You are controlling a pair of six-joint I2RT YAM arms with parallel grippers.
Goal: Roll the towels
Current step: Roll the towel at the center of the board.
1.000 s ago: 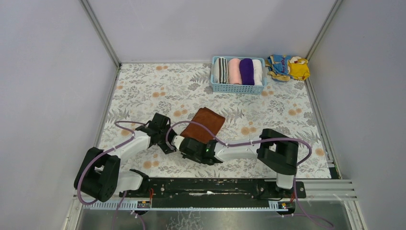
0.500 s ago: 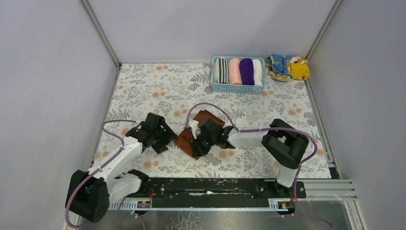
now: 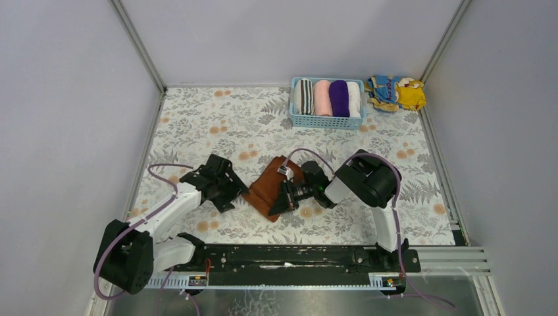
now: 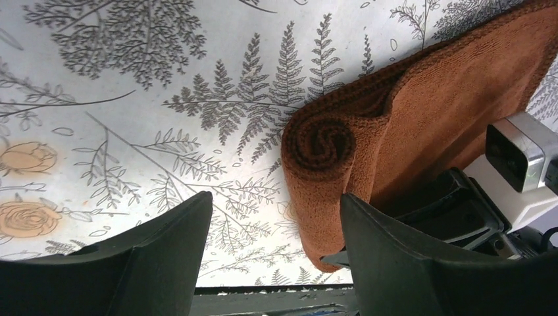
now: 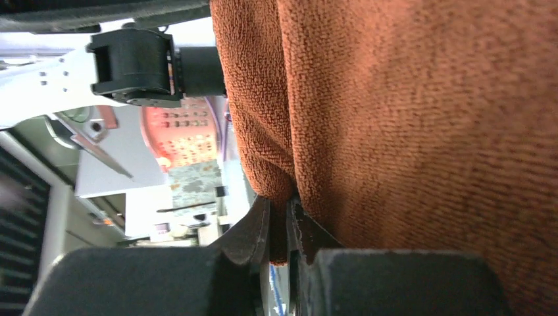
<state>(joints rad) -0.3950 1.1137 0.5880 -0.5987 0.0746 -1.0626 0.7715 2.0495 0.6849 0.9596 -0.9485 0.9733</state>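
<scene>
As seen from above, lying diagonally near the middle of the floral table (image 3: 197,125), between the two arms: the rust-brown towel (image 3: 266,184). Partly rolled. In the left wrist view, a tight spiral (image 4: 322,141) at the end nearest that camera, with the rest of the cloth running flat toward the upper right of the frame.

Clamped on the towel's near edge: the right end effector (image 3: 279,203), reaching in from the right. In the right wrist view, fingers (image 5: 253,234) pressed together on a thin fold of terry, with rust-brown cloth filling most of the frame above them.

Just left of the towel: the left end effector (image 3: 230,191), jaws spread wide, holding nothing. From its own camera, spiral end of the roll sitting just beyond the two dark fingers (image 4: 158,260) and roughly between them; impossible to tell whether the one on the right of the frame touches the cloth.

Along the far side of the table, well apart from both arms: a light blue basket (image 3: 327,122) with four rolls side by side, namely a striped towel (image 3: 303,96), a pink towel (image 3: 321,97), the deep purple towel (image 3: 338,97) and a white towel (image 3: 355,97). Just right of the basket, at the far right corner: a crumpled yellow-and-blue patterned cloth (image 3: 396,92).
</scene>
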